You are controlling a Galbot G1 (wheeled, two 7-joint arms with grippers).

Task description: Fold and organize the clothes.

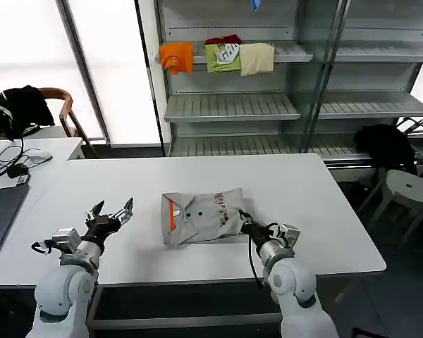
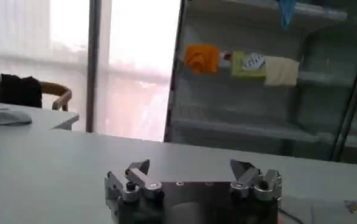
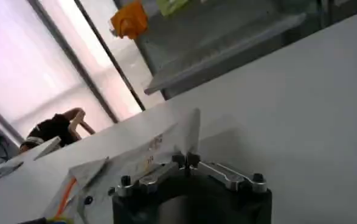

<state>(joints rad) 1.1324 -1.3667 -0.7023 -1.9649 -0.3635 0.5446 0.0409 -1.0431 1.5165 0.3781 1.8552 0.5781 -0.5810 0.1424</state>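
My right pincer clamped on near-right corner of grey shirt, fabric edge pinched upright between tips, apparently about to be let go. Shirt lies mid-table, partly folded; long axis runs left-right, orange strip toward my left. My left pincer spread apart, hovering beside shirt, idle.

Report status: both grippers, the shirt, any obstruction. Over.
Left gripper open, off the cloth. Right gripper shut on folded light grey shirt, at its edge. White table around it.
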